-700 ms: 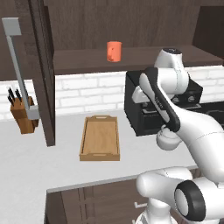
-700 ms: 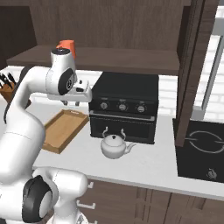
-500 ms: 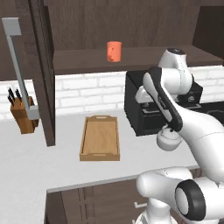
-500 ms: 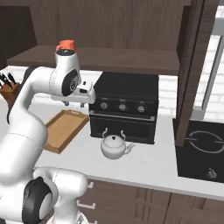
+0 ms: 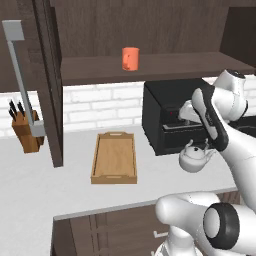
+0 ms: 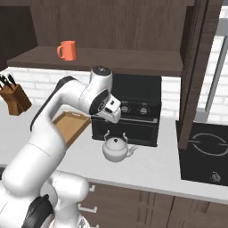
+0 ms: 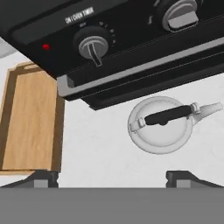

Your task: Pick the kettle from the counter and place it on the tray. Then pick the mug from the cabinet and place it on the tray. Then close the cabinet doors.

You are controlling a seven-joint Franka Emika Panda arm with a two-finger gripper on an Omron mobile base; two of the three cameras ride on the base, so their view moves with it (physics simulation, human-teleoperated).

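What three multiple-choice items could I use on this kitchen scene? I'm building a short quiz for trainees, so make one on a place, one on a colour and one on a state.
1. Where does the kettle stand?
A. on the counter in front of the black oven
B. on the tray
C. on the cabinet shelf

2. What colour is the mug?
A. blue
B. orange-red
C. white

3. How is the gripper now?
A. shut on the kettle's handle
B. shut on the mug
C. open, above the kettle, holding nothing

Answers:
1 A: both base views show the kettle on the light countertop by the oven front, with the tray bare beside it.
2 B: the mug on the cabinet shelf is orange-red in both base views.
3 C: the hand view shows the fingertips spread wide, with the kettle lying clear beyond them.
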